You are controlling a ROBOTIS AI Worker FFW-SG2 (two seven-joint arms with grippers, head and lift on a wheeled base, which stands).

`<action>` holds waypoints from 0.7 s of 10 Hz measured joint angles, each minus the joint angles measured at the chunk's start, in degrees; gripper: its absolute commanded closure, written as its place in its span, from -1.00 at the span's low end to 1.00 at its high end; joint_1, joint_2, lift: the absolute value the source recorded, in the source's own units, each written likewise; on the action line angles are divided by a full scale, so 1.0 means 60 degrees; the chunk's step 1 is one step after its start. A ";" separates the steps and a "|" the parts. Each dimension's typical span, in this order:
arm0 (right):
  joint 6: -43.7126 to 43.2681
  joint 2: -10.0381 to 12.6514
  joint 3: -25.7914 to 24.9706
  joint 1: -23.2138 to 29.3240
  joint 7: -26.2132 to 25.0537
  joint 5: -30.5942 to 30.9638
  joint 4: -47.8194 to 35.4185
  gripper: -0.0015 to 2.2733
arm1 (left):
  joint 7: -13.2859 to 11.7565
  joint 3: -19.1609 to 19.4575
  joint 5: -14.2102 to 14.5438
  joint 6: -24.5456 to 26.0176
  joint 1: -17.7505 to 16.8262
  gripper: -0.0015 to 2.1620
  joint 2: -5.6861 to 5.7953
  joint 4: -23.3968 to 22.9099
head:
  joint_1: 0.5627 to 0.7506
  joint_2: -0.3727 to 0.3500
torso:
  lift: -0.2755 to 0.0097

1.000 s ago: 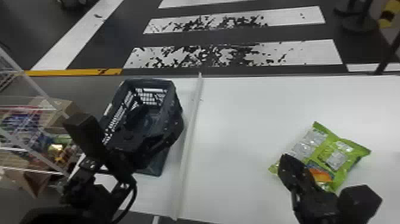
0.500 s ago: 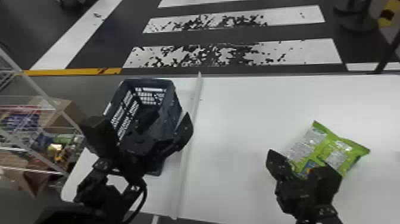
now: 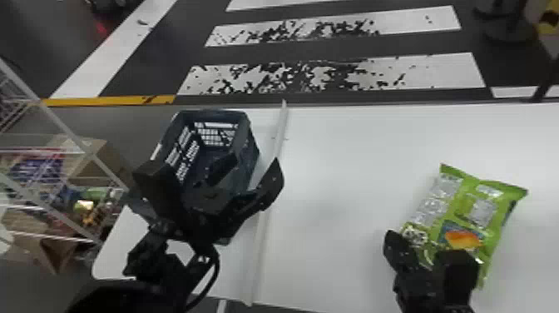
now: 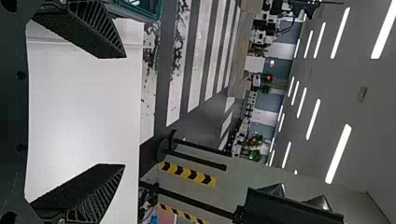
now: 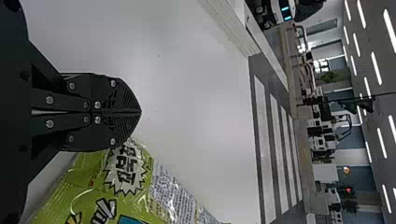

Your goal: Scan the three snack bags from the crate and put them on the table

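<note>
The green snack bag lies flat on the white table at the right. My right gripper is at that bag's near left edge; in the right wrist view its fingertips meet with nothing held, and the green bag lies beside them. The dark crate stands at the table's left, its near part hidden behind my left arm. My left gripper is over the crate's near right side; the left wrist view has its fingers wide apart with no bag between.
A long pale strip divides the crate side from the bag side of the table. A wire rack with boxes and packages stands to the left. In the left wrist view, the crate's rim is close to one finger.
My left gripper has shifted right across the crate. My right gripper first went left and forward, then came back slightly, and its fingers appear to have shut. The green bag has turned a little.
</note>
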 measured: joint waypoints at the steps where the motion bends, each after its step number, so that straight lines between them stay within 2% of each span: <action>1: -0.0003 -0.0061 -0.0233 0.0317 -0.0105 0.0001 -0.0321 0.98 | -0.0016 -0.0047 0.0003 -0.0034 -0.0048 -0.97 0.0004 0.0057 | 0.41 0.50 | 0.28; 5: 0.0263 -0.0208 -0.0797 0.0839 -0.0229 -0.0042 -0.0974 0.98 | -0.0048 -0.0165 0.0016 -0.0217 -0.0086 -0.97 0.0013 0.0172 | 0.41 0.33 | 0.28; 7: 0.0204 -0.0503 -0.0891 0.1368 -0.0177 -0.0126 -0.2005 0.98 | -0.0045 -0.0146 0.0028 -0.0353 -0.0044 -0.97 0.0037 0.0185 | 0.41 0.34 | 0.28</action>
